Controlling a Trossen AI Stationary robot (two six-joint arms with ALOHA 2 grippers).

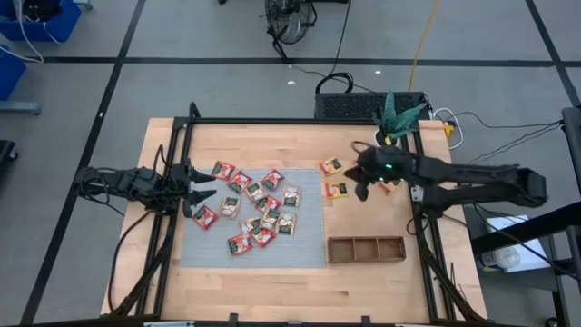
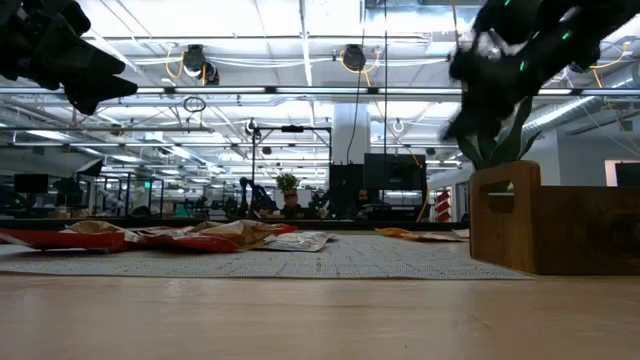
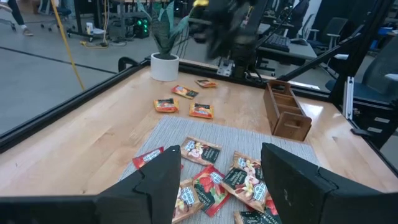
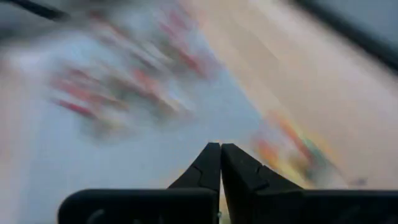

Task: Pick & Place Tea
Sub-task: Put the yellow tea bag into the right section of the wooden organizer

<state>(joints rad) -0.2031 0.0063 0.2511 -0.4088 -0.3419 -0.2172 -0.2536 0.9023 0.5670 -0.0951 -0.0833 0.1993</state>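
Hovering over the right part of the bench, in the high view's centre right, the right claw has its two dark fingers pressed together; the right wrist view shows them tip to tip with nothing between them. It sits off the right edge of the grey mat, close to a yellow-orange sachet lying on bare wood. A second yellow-orange sachet lies just above it in the frame. A third shows partly under the right arm, near the small potted plant at the bench's upper right.

Most of the tea is a loose scatter of red, white and green sachets on the mat, in the middle of the high view, some overlapping, none in the tray.

Wooden three-compartment tray: lower right of the high view, off the mat's lower right corner, well apart from the scatter. In the low view it stands as a brown box at the right.

Left claw: at the mat's left edge, centre left of the high view, fingers spread, holding nothing. The left wrist view looks between its fingers onto sachets directly below and ahead.

Right wrist view is heavily smeared; beyond the closed fingers only coloured streaks can be made out.
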